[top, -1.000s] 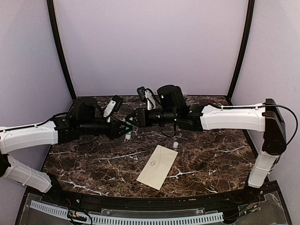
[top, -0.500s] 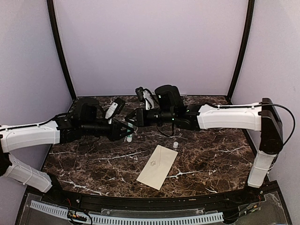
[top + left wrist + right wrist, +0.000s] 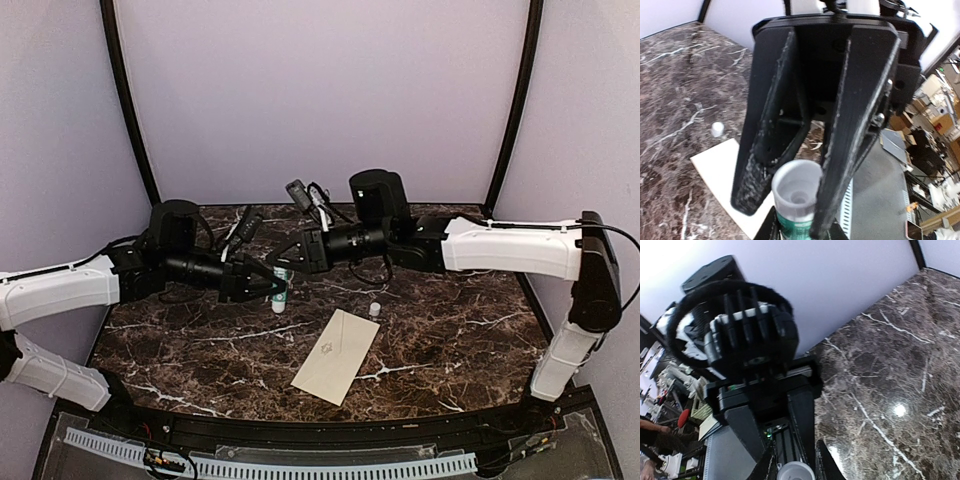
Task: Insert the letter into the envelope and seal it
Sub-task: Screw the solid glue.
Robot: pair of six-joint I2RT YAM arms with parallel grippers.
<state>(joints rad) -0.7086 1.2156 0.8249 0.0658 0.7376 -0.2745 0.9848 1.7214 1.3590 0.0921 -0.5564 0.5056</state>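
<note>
glue tube: bottom cut off | envelope: partly behind right hand

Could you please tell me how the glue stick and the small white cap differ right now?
The glue stick is clamped in the left gripper; the cap lies loose on the table beside the envelope. The glue stick has a green label; the cap is plain. Both are round.

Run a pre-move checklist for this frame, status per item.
1. Left gripper shut on the glue stick: ok.
2. Right gripper flanks the stick's end; firm hold: cannot tell.
3. Small white cap off, lying beside the envelope: ok.
4. Envelope flat, apart from both arms: ok.
5. Letter inside envelope: cannot tell, no sheet in view.
6. Envelope sealed: cannot tell.
</note>
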